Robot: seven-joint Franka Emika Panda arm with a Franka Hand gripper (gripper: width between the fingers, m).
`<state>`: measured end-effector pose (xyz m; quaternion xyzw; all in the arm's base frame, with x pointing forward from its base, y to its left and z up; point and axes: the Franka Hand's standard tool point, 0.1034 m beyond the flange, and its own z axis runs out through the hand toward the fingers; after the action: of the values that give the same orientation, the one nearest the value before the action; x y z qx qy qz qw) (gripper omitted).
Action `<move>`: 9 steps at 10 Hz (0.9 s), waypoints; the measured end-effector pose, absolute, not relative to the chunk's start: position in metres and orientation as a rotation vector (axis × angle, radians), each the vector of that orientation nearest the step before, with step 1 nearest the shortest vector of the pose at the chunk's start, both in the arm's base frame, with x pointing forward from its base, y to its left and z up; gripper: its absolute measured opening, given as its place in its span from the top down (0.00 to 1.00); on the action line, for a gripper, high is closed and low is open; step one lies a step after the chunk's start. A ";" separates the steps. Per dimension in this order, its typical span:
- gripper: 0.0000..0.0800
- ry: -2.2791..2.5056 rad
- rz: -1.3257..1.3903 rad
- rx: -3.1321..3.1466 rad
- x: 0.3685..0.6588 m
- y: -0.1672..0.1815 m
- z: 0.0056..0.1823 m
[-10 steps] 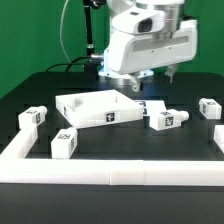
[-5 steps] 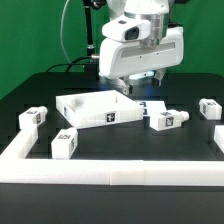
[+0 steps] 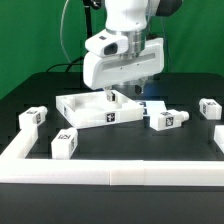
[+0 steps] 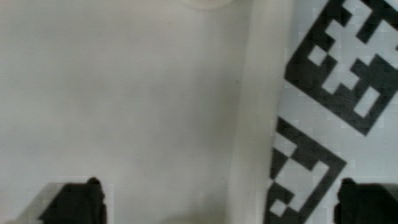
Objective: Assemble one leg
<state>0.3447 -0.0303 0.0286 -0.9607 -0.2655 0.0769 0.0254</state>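
The large white square panel (image 3: pixel 88 106) with a raised rim lies on the black table. My gripper (image 3: pixel 113 98) hangs low over the panel's far right part as the exterior view shows it. In the wrist view the gripper (image 4: pixel 228 205) is open and empty. Its dark fingertips (image 4: pixel 80 202) stand wide apart, with the panel's white surface (image 4: pixel 125 100) and a black-and-white tag (image 4: pixel 338 90) between them. Several small white legs lie loose around the panel. One leg (image 3: pixel 165 119) is at the panel's right, one (image 3: pixel 66 143) in front, one (image 3: pixel 36 116) at the left, one (image 3: pixel 210 108) at the far right.
A low white wall (image 3: pixel 110 176) runs along the front of the table and turns back at the exterior view's left (image 3: pixel 20 148). The arm's body (image 3: pixel 120 55) towers over the panel's back edge.
The arm has swung from above the right of the panel toward the exterior view's left and has come down close over the panel. The legs and panel have not moved.
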 end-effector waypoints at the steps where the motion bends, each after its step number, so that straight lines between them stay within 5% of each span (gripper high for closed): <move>1: 0.19 -0.814 0.236 -2.973 0.346 -0.032 0.026; 4: 0.33 -0.824 0.248 -2.965 0.340 -0.028 0.012; 6: 0.73 -0.832 0.241 -2.964 0.340 -0.026 0.008; 7: 0.73 -0.832 0.242 -2.964 0.340 -0.026 0.008; 8: 0.92 -0.834 0.234 -2.966 0.341 -0.027 0.008; 9: 0.92 -0.841 0.232 -2.965 0.342 -0.025 0.009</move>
<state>0.3422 -0.0254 0.0088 -0.9591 -0.2719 0.0751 0.0254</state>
